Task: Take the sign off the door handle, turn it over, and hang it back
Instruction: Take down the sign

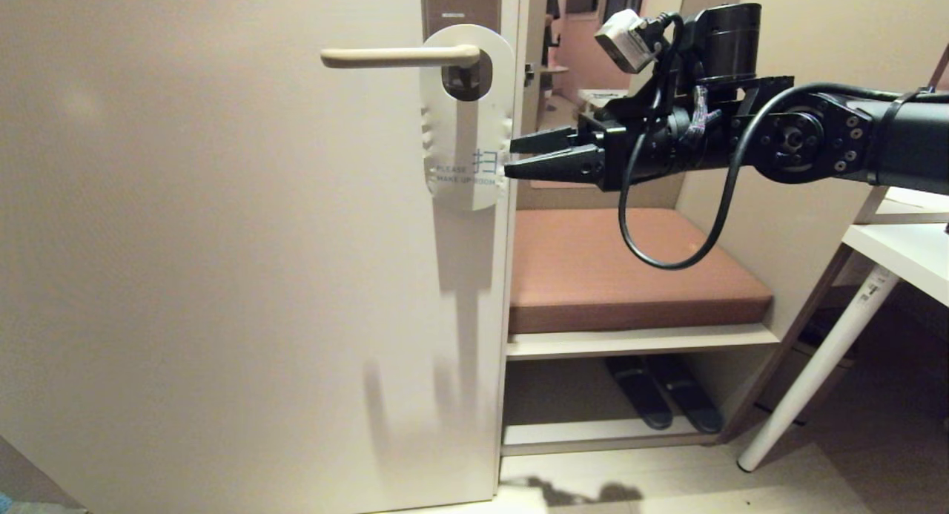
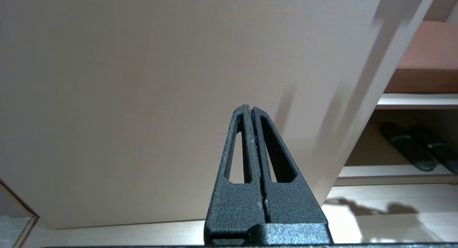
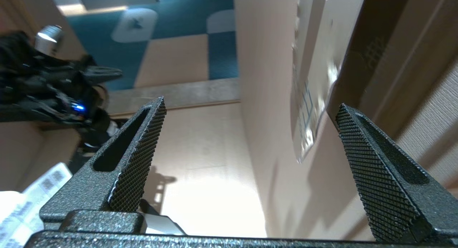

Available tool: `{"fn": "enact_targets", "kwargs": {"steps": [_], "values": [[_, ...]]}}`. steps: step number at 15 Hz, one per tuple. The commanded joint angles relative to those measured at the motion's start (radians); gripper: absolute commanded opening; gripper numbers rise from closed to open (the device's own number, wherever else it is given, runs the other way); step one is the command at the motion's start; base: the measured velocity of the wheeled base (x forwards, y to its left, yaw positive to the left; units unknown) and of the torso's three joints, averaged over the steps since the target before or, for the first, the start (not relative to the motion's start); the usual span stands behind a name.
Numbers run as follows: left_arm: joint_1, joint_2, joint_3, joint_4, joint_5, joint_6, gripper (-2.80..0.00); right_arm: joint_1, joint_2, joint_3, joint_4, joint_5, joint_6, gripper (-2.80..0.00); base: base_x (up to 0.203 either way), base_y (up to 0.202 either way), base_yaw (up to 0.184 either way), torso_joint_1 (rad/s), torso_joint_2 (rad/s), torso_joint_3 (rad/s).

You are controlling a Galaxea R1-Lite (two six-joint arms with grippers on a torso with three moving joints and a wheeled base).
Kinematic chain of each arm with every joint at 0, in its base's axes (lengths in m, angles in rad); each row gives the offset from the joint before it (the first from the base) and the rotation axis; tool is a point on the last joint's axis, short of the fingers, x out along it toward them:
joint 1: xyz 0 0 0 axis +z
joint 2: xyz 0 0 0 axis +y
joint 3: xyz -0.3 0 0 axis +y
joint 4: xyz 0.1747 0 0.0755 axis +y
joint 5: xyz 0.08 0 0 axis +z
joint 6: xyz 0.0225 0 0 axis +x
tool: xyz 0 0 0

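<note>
Hanging on door handle [image 1: 400,55], sign [image 1: 467,128], right pincer [image 1: 510,158] spread at its edge

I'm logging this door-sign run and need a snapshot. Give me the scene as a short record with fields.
sign: hangs on the door handle, white "MAKE UP ROOM" face outward
right gripper: open, at the sign's right edge, holding nothing
left gripper: shut, empty, low before the door
bench cushion: beyond the door edge
</note>
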Motion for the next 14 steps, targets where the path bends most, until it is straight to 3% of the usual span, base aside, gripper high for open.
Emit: {"fn": "enact_targets", "kwargs": {"steps": [1,14], "values": [[0.000,0.000,0.000,0.000,0.001,-0.001,-2.80,0.001,0.029,-0.033,0.000,0.018,0.022,0.00,0.000,0.000,0.000,0.000,0.00,0.000],[0.000,0.000,0.000,0.000,0.001,-0.001,-2.80,0.041,0.062,-0.049,-0.056,0.069,0.051,0.00,0.000,0.000,0.000,0.000,0.00,0.000]]}}
